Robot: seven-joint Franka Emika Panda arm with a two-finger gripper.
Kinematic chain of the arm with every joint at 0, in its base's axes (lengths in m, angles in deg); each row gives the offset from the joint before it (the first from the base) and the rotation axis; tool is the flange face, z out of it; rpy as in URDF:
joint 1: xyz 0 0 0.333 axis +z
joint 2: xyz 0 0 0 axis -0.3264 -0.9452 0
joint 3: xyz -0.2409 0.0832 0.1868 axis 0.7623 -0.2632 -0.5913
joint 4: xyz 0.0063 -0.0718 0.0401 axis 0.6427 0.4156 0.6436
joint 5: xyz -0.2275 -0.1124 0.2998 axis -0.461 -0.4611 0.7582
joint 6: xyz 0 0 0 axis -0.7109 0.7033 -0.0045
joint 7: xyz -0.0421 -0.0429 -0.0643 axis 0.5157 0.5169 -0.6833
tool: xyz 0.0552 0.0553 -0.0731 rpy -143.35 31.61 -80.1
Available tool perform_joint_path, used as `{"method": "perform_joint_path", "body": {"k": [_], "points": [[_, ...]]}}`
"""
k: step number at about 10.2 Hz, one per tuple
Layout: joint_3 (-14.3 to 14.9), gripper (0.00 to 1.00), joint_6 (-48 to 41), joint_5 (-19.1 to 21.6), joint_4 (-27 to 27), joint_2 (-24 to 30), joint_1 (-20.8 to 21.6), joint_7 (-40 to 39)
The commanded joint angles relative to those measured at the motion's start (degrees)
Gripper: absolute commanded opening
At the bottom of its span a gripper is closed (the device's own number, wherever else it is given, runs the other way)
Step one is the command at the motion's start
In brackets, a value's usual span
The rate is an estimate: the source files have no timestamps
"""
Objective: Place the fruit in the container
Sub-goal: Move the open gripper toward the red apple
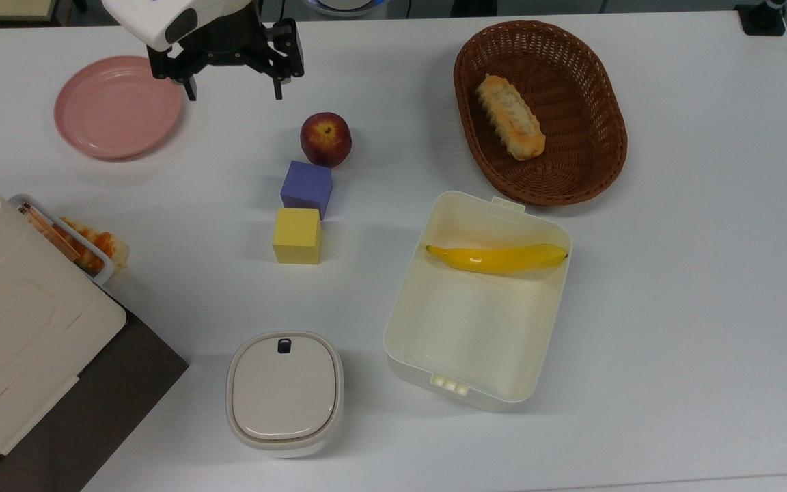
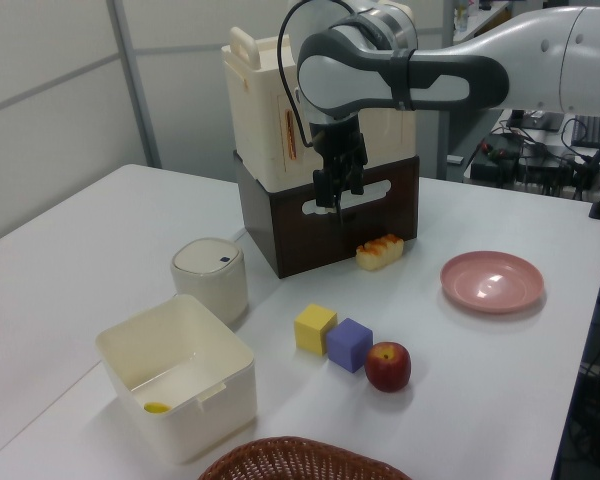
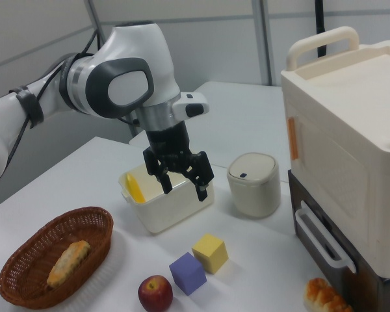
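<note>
Hovering end effector [image 1: 233,89], fingers spread, empty; fruit [image 1: 326,139] on table apart.

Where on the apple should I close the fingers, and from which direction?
Come straight down on the fruit and pinch its widest middle. It sits upright, stem dimple up. Put the fingers on the top view's left and right: the purple cube touches its near side. The gripper is open.
</note>
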Motion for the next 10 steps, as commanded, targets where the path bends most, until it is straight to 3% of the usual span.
{"method": "perform_joint_path", "body": {"k": [1,8,10], "points": [[0.1,1.0,0.8,0.8,1.6,1.4,0.3,0.4],[-0.1,1.0,-4.5,0.9,1.8,1.4,0.7,0.6],[-1.5,1.0,-8.5,1.2,4.7,0.8,0.7,0.4]]}}
